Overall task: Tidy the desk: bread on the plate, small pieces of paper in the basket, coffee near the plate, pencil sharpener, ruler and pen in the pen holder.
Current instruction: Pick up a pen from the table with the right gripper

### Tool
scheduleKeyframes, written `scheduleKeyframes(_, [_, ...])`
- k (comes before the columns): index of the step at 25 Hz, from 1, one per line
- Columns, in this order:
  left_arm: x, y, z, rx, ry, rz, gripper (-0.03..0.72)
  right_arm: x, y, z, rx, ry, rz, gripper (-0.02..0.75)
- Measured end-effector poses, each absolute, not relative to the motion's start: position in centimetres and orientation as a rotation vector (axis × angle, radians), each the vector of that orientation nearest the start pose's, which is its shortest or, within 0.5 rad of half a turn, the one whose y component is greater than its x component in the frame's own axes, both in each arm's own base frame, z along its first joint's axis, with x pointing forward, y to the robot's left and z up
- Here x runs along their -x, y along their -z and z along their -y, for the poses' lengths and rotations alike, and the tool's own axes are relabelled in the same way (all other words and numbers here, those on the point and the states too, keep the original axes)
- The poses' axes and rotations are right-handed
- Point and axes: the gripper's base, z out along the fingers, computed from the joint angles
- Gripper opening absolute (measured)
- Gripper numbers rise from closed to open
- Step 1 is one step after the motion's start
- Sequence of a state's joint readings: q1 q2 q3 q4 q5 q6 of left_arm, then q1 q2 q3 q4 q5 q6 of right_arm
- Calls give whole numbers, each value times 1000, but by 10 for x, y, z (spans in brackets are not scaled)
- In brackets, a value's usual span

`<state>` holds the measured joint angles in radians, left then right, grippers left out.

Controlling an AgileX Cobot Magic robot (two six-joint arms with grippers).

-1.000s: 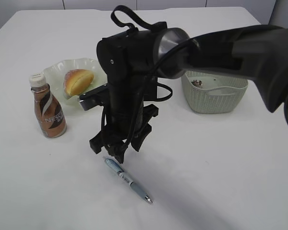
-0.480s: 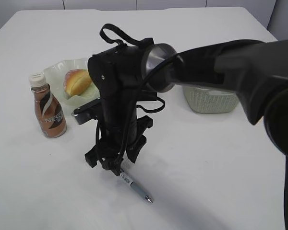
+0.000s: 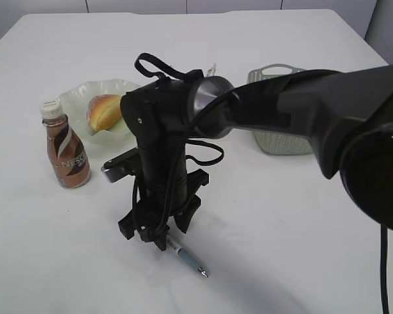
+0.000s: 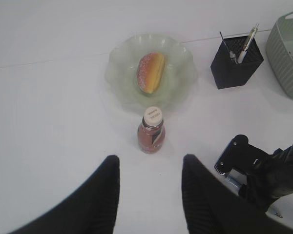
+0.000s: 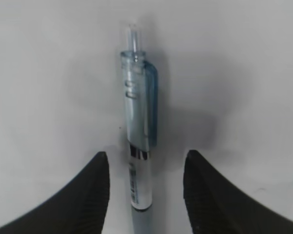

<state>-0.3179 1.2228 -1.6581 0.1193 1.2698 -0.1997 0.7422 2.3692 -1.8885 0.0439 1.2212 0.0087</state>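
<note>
A clear blue pen [image 3: 187,256] lies on the white table near the front. My right gripper [image 3: 157,237] points straight down over its upper half. In the right wrist view the pen [image 5: 139,122] lies between the open fingers of my right gripper [image 5: 145,156], untouched by either finger. My left gripper [image 4: 150,161] hangs open and empty high above the table. The bread [image 3: 106,110] rests on the green plate [image 3: 75,99], and the coffee bottle [image 3: 65,152] stands just in front of it. The pencil sharpener, ruler and paper pieces are out of view.
The green basket [image 3: 278,140] stands at the back right, partly behind my right arm. A black pen holder [image 4: 236,63] with a pen and a thin dark item in it stands between the plate [image 4: 118,73] and the basket [image 4: 285,53].
My right gripper has moved down over the pen, and now covers its upper half. The left gripper has stayed where it was.
</note>
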Motion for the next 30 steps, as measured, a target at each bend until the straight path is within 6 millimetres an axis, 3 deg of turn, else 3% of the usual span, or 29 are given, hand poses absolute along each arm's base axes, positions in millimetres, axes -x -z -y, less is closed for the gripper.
scheduleKeyframes(30, [-205,-484,57,-121,125,-2311,307,-341,-117,-316,1126,-3,-3003,395])
